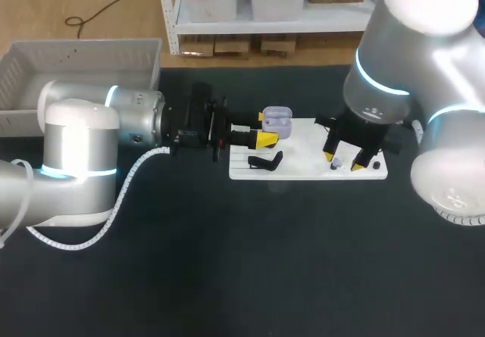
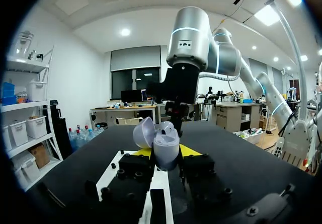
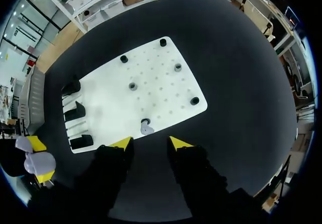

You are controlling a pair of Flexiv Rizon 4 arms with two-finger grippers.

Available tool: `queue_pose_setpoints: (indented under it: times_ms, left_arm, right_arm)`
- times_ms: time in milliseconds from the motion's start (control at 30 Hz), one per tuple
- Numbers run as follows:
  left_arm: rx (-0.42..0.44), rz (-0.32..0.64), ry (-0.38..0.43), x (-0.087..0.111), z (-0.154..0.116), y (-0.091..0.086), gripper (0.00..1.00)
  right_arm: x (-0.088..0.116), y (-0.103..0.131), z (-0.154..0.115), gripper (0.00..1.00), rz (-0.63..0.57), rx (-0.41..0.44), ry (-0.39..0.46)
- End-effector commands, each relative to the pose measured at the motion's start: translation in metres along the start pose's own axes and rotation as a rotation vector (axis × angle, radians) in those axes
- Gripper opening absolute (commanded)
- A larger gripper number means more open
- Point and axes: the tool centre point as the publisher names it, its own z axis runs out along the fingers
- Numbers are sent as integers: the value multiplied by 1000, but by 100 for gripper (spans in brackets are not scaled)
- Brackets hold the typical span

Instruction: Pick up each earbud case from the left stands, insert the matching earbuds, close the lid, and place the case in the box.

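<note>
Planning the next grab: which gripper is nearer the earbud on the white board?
Right: the right gripper hangs just above the earbud; left gripper holds the case across the board.

Open case (image 1: 276, 119), apparently in left gripper (image 1: 261, 138)

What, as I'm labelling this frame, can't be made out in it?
Earbud case in the left gripper: whether earbuds sit inside; too small in head view, its own shell blocks the left wrist view.
Box: part of its floor, covered by the left arm and cut by the head view's edge.
Earbud ahead of the right gripper: which side's, too small.
</note>
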Motion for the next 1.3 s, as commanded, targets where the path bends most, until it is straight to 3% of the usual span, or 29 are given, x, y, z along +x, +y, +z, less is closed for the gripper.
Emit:
queue_pose_setpoints:
  times_ms: [33,733,1300]
  left_arm:
    - [-6,3,-1,0,0,-1,0]
    - [-6,3,-1,0,0,-1,0]
    - [-6,3,-1,0,0,-1,0]
  right_arm:
    - [-1,2,7,43,6,-4,-9]
    - [-10,5,23,27,7,-16,13]
    - [-7,2,27,27,-9,-16,32]
